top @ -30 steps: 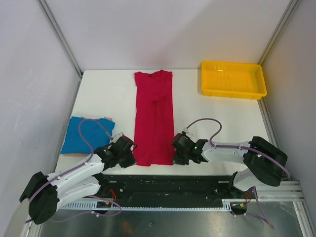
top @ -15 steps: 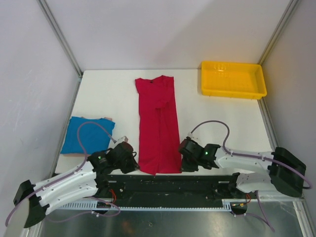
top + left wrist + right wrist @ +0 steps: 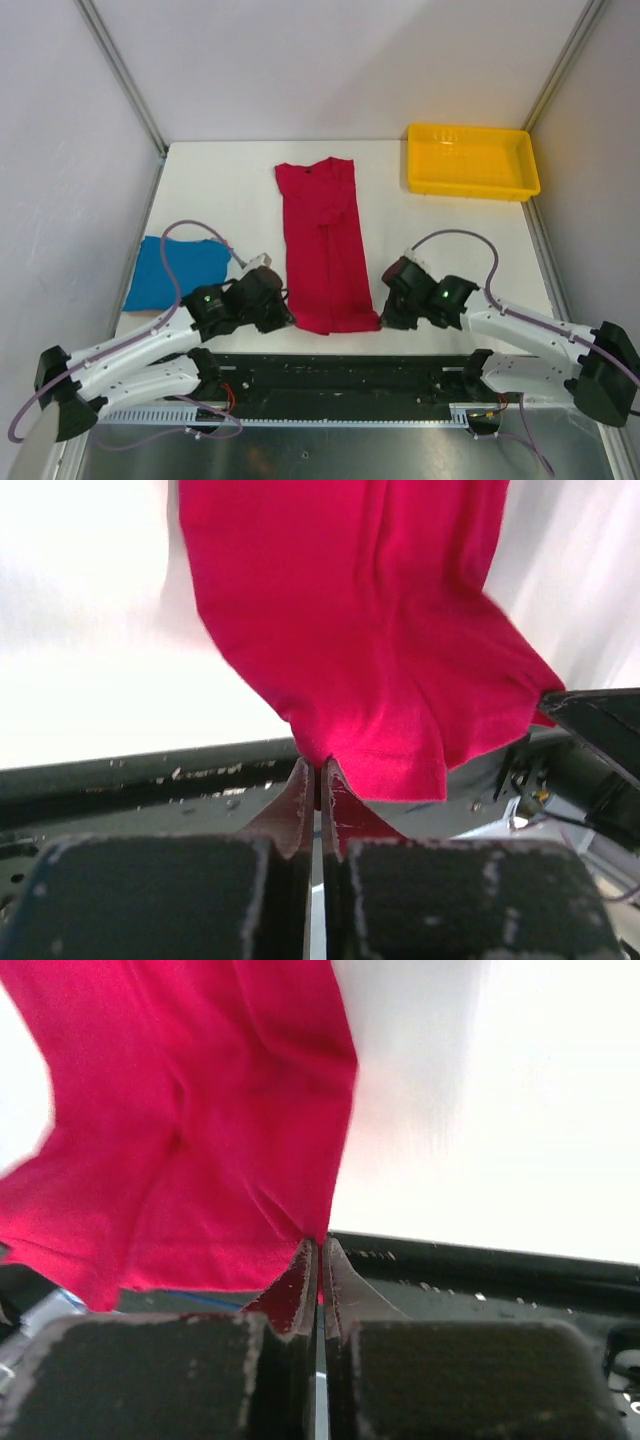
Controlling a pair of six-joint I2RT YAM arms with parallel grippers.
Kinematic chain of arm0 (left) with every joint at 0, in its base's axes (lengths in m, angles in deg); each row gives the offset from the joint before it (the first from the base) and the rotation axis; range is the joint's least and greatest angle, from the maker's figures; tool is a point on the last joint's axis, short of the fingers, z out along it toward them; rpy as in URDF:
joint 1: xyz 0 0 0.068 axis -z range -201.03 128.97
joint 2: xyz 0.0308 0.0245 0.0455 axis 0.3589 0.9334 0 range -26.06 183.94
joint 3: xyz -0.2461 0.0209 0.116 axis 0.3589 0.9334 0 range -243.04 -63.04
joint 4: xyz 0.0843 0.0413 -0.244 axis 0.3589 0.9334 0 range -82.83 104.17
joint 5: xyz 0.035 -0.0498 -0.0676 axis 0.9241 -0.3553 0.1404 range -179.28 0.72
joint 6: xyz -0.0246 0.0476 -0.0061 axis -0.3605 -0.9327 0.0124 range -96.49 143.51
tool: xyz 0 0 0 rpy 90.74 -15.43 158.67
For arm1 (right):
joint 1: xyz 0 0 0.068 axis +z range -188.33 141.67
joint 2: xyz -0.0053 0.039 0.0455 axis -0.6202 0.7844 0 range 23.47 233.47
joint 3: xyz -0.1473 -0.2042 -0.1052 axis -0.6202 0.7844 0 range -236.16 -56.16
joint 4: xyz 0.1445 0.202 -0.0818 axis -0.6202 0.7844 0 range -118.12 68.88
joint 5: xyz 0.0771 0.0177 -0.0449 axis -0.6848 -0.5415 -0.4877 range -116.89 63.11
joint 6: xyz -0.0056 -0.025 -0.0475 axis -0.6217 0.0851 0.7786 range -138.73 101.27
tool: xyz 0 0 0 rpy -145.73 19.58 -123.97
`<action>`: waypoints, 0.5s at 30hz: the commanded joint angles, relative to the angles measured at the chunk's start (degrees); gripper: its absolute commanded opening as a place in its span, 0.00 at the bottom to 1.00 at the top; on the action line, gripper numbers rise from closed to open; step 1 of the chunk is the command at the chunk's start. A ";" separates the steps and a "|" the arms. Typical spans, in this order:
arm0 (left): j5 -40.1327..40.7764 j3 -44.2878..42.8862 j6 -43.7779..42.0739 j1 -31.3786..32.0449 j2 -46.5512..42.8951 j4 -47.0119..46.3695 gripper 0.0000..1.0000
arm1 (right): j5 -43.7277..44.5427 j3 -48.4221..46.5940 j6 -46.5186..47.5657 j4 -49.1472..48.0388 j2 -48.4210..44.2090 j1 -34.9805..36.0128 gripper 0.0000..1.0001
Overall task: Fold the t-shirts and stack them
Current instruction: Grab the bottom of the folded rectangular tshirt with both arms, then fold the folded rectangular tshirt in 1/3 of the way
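The long crimson red cloth t-shirt lies down the middle of the white table. Its collar end is far from the arms and its bottom edge is close to them.

The left gripper has its jaws squeezed tight on the left bottom corner of the red shirt. The cloth comes out right at the jaw tips and spreads away in front of them and off to their right. The right gripper has its jaws squeezed tight on the other bottom corner. There the cloth spreads in front of the jaws and off to their left. Between the two pairs of jaws, the bottom edge looks lifted a little off the table.

The small bright blue cloth t-shirt lies flat on the outer side of the left jaws and does not touch them. The yellow plastic tray sits far ahead of the right jaws, well apart from them.

I think this is the start of folding the red shirt in half. Both corners are held, but the fold is not made yet. Next, both grippers should go up together and carry the bottom edge forward over the shirt to the collar end. They need to move at the same speed so the cloth stays straight. They must hold tight until the edge is laid down. The shirts are not stacked yet.
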 commanded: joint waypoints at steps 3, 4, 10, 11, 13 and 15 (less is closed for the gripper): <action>5.74 -10.30 -8.33 -7.33 10.78 -2.07 0.00 | -2.49 -12.15 12.82 -1.75 8.61 -12.74 0.00; 5.94 -11.61 -9.70 -8.93 12.57 -2.74 0.00 | -3.61 -14.20 14.34 -2.81 11.01 -14.32 0.00; 5.21 -17.98 -16.70 -17.31 23.98 -9.07 0.00 | -6.31 -27.33 20.98 -7.45 27.48 -20.89 0.00; 4.93 -19.23 -17.71 -18.45 26.11 -10.02 0.00 | -6.88 -29.00 21.58 -8.38 29.98 -21.95 0.00; 4.59 -21.91 -19.61 -20.14 31.09 -11.72 0.00 | -8.11 -32.03 22.41 -10.22 34.98 -24.02 0.00; 3.80 -24.49 -20.79 -21.66 35.59 -13.07 0.00 | -9.03 -34.93 23.10 -11.41 39.24 -25.61 0.00</action>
